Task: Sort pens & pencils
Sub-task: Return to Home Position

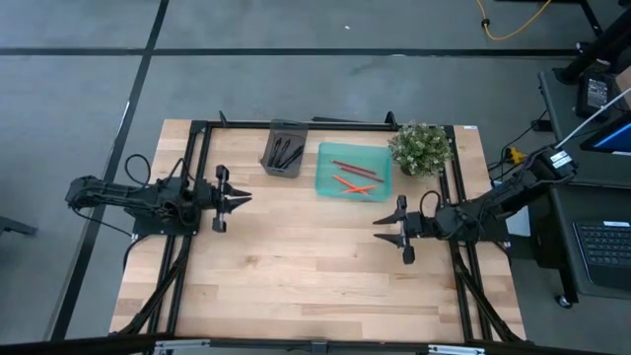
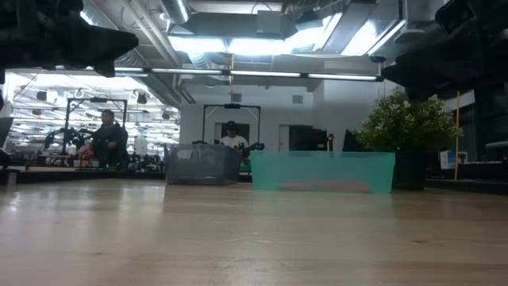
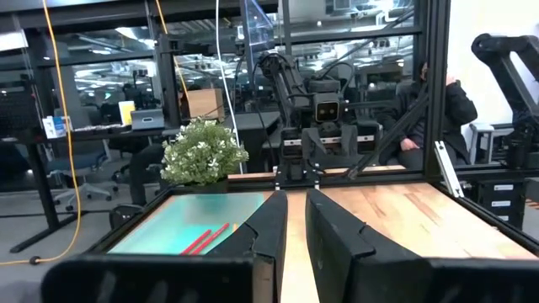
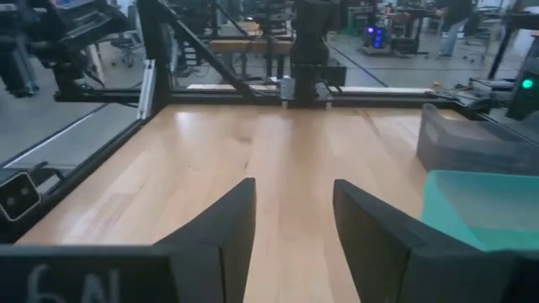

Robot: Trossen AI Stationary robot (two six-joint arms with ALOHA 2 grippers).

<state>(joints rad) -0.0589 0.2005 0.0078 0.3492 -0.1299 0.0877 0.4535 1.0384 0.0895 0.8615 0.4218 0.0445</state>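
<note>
The black pens (image 1: 287,153) lie inside a grey tray (image 1: 272,158) at the table's far side. The red and orange pencils (image 1: 355,177) lie in a teal tray (image 1: 325,182) beside it; they also show as pencils (image 3: 206,238) in the left wrist view. My left gripper (image 1: 242,198) hovers over the table's left part, above the surface, its fingers a small gap apart and empty. My right gripper (image 1: 380,225) hovers over the right part, near the teal tray's near edge, open and empty.
A potted plant (image 1: 421,148) stands at the far right corner next to the teal tray. A black frame (image 1: 325,124) runs along the table's far edge and sides. Bare wood (image 1: 306,266) fills the middle and near part. People sit in the room behind.
</note>
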